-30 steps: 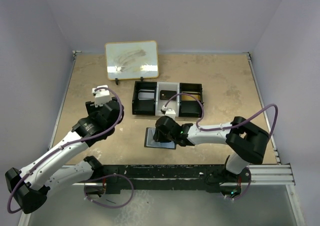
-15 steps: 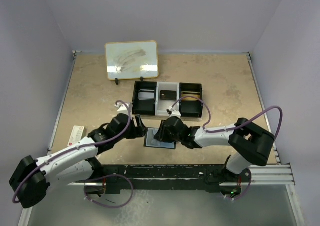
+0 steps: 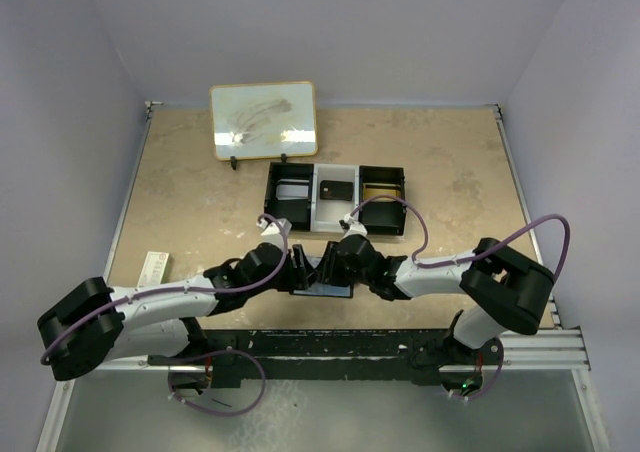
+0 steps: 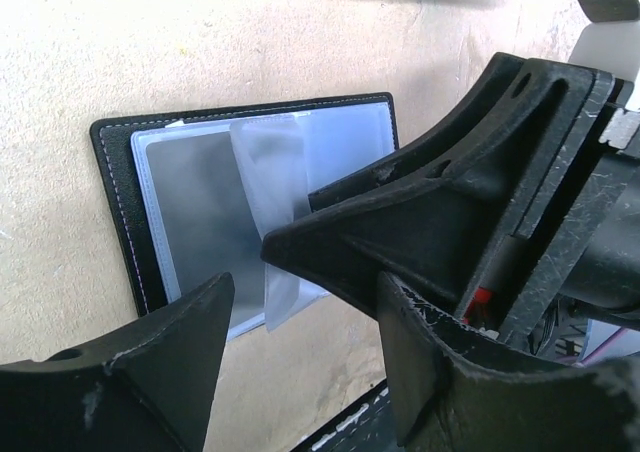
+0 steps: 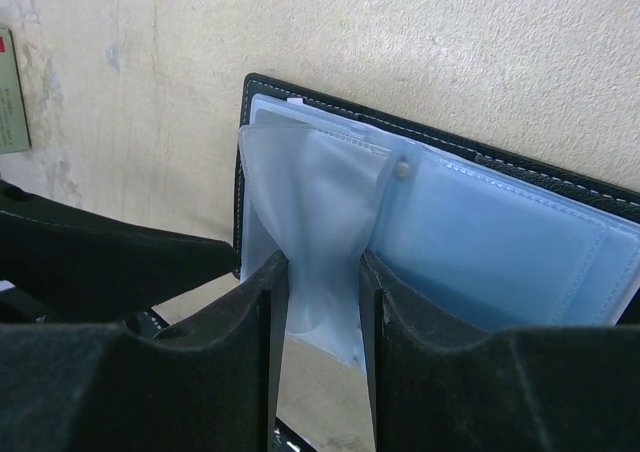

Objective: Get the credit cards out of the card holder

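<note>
Viewing from above, we find the card holder [image 3: 328, 289] lying open on the table [image 3: 450, 172] at lower centre, between both arms. The right gripper [image 5: 320, 267] pinches a clear sleeve [image 5: 315, 192] lifted off it. The left gripper [image 4: 305, 287] hangs spread just left of it, holding nothing.

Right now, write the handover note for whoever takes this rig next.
Left gripper: jaws open, empty, beside the card holder.
Right gripper: jaws closed on a clear sleeve of the holder, holding it raised.
The holder lies open on the table near the front edge.
Done: one card lies out at the table's far left.
Left: whether cards remain in the sleeves cannot be told; check and pull any out.
</note>
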